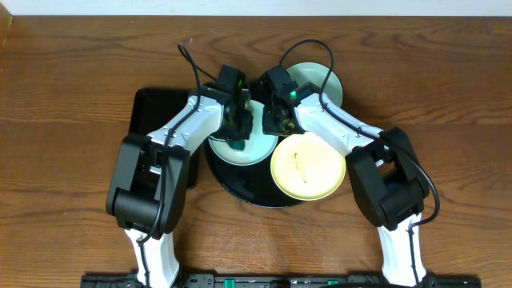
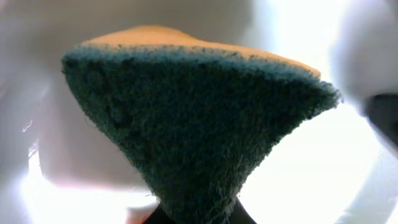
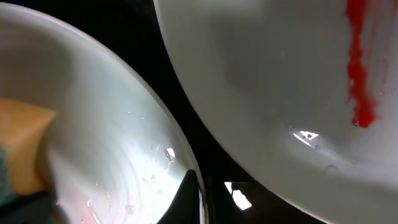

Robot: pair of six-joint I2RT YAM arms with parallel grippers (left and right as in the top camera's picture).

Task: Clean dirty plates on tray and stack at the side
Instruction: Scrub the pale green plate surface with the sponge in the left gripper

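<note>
Overhead first. Your left claw (image 1: 238, 120) is clamped on a sponge (image 1: 237, 138) and hangs right over the mint plate (image 1: 254, 150), so the thing to scrub is straight below it. The plate's round, so there's no long axis to line up with. The right claw (image 1: 276, 114) is just beside it at the same plate's rim, and that one is closed. The yellow plate (image 1: 308, 168) lies back toward the right arm's base from that claw. The second mint plate (image 1: 320, 80) is on its far side. All three sit on or over the round tray (image 1: 240, 190). The rectangular tray (image 1: 152, 112) is under the left arm on the surface (image 1: 80, 64).

Left wrist: basically all sponge (image 2: 199, 124), green scrubby face to the camera, pinched narrow at the bottom.

Right wrist: the mint plate (image 3: 112, 124) is to the claw's left with a sponge corner (image 3: 18, 143) on it. A smeared plate (image 3: 267, 81) with a red smear (image 3: 359, 74) is to its right, and only a strip of tray (image 3: 149, 68) shows between them. It's tight, so I'd watch for elbow bumps.
</note>
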